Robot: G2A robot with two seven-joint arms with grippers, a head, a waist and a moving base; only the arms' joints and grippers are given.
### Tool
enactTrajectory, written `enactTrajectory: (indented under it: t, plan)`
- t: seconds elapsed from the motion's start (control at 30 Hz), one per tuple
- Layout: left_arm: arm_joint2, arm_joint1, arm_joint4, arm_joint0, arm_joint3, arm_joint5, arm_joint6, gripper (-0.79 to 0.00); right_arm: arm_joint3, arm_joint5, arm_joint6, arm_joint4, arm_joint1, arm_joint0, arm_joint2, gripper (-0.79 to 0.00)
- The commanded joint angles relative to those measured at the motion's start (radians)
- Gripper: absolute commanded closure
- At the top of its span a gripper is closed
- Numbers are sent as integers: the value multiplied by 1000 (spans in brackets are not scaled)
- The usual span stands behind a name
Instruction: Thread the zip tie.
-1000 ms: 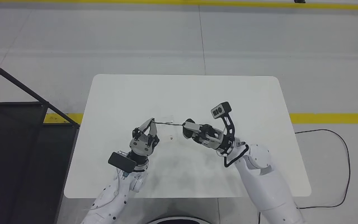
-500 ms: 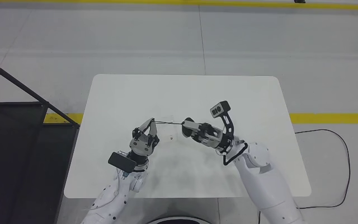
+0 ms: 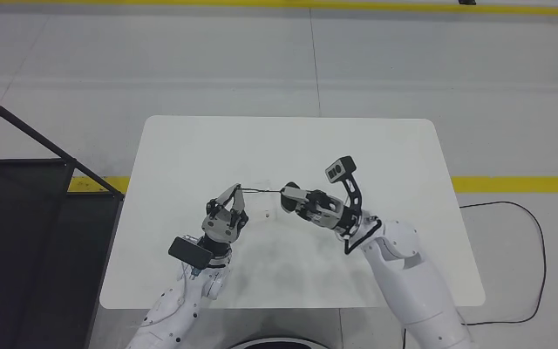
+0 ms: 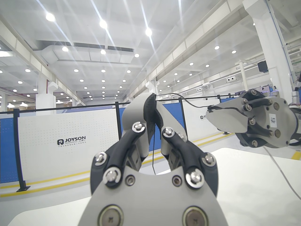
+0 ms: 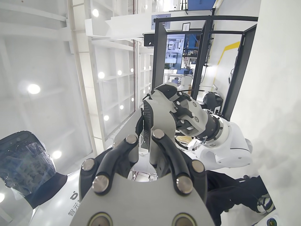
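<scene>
Zip tie (image 3: 261,190) strung between both grippers, above the table (image 3: 392,148)
Left gripper (image 3: 236,189) pinched on one end; right gripper (image 3: 285,194) clamped on the other; slight misalignment could buckle the thin strap, spoiling the threading.

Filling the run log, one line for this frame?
left gripper: shut on zip tie | right gripper: shut on it | height: above table

Slim black plastic zip tie (image 3: 261,190), smooth matt white table (image 3: 392,161) top
</scene>
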Motion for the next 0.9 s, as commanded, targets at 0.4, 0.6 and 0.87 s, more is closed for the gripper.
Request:
enactTrajectory:
  t: [0.4, 0.6, 0.87]
  plan:
    - [0, 0, 0, 0, 0, 0, 0, 0, -4, 26, -14, -53, 1, 5, -11, 0]
    - [0, 0, 0, 0, 0, 0, 0, 0, -22, 26, -23, -49, 1, 5, -10, 0]
    - [0, 0, 0, 0, 0, 0, 0, 0, -51, 20, -36, -58, -1, 5, -21, 0]
